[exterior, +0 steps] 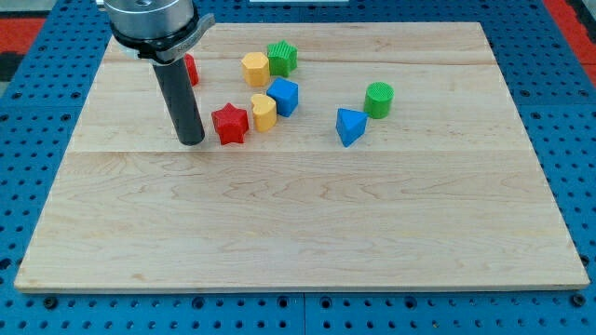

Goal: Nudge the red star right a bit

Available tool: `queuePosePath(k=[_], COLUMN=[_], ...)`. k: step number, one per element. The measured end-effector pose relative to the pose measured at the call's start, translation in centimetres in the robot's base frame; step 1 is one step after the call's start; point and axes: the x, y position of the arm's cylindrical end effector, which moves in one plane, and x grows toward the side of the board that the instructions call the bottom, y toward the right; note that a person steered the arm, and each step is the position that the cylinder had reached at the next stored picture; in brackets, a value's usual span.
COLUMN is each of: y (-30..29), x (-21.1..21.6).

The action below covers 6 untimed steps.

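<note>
Pale wooden board (307,223) fills most of the frame, laid over a blue perforated base (37,140) that shows around its edges, with a strip of red in the far upper corners. All the action sits in the upper left and upper middle of the picture.

And there's the dark rod, coming down from the metal mount at the upper left, and my tip (191,142) is planted on the board just to the left of the red star (230,124). Very close, a sliver of wood may show between them, though contact cannot be ruled out from this angle. No fingers on this arm at all, just the plain rod, so nothing to open, close or grip.

The red star lies left of centre in the upper half of the board. Right against its right side stands a yellow block (264,112), rounded on one side, and touching that one, up and to the right, is a blue cube (284,97).

Higher up, a yellow hexagonal block (255,68) sits beside a green block (282,58) with ridged faces. Behind the rod, a second red block (191,70) peeks out, its shape hidden.

Over toward the middle right, a blue triangular block (350,127) sits near a green cylinder (379,99), a small gap between them.
</note>
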Motion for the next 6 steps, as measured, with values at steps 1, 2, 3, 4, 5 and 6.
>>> queuePosePath(k=[1, 2, 3, 4, 5, 6], y=[0.4, 0.6, 0.9, 1.5, 1.7, 1.8], x=[0.0, 0.0, 0.0, 0.0, -0.4, -0.7])
